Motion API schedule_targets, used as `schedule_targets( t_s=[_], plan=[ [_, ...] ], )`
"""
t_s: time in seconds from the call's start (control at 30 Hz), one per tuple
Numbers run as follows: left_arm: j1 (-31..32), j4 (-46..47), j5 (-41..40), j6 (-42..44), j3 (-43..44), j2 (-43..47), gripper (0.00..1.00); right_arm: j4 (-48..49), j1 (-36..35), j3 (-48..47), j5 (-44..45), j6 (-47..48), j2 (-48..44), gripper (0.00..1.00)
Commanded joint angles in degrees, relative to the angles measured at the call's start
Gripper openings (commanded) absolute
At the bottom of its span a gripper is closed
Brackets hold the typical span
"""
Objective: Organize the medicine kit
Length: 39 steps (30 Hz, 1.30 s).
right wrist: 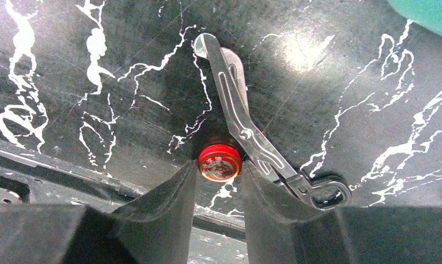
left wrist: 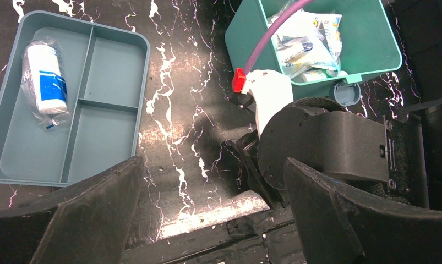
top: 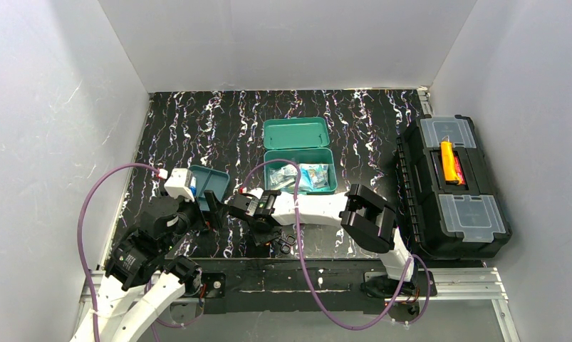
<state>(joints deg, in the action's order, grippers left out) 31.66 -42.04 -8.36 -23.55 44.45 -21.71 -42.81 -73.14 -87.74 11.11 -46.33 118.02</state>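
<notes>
The medicine kit (top: 300,190) stands open mid-table with its lid (top: 295,133) laid back and packets inside; the left wrist view shows its teal wall (left wrist: 233,41). Its blue-teal inner tray (left wrist: 111,66) lies to the left and holds a wrapped bandage roll (left wrist: 44,82). Near the table's front edge, my right gripper (right wrist: 219,165) has a small round red tin (right wrist: 219,162) pinched at its fingertips. Metal scissors (right wrist: 243,129) lie just beside the tin, against the right finger. My left gripper (left wrist: 212,165) hangs wide open over bare table, holding nothing.
A black toolbox (top: 454,185) with clear compartment lids sits at the right edge, with an orange item on top. Purple cables loop off both arms. The right arm's wrist (left wrist: 317,137) sits close to the left gripper's right finger. White walls close in three sides.
</notes>
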Motion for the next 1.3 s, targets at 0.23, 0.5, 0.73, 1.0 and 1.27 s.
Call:
schedule_targets(
  t_s=[0.23, 0.5, 0.73, 1.0, 1.27],
  plan=[
    [0.0, 0.6, 0.9, 0.5, -0.5, -0.5, 0.98, 0.2, 0.1, -0.3, 3.0, -0.2, 3.5, 0.31],
    [0.0, 0.4, -0.1, 0.4, -0.4, 0.9, 0.98, -1.0, 0.0, -5.4, 4.4, 0.6, -3.0, 0.25],
    [0.0, -0.8, -4.6, -0.6, -0.3, 4.6, 0.98, -3.1, 1.6, -25.6, 3.5, 7.5, 3.9, 0.23],
    [-0.6, -0.7, -5.2, -0.8, -0.3, 6.4, 0.98, -1.1, 5.0, -35.6, 0.4, 11.1, 10.1, 0.22],
    [-0.6, -0.5, -5.3, -0.8, -0.6, 7.3, 0.98, 7.8, 8.1, -35.7, -3.5, 14.5, 12.9, 0.22]
  ],
)
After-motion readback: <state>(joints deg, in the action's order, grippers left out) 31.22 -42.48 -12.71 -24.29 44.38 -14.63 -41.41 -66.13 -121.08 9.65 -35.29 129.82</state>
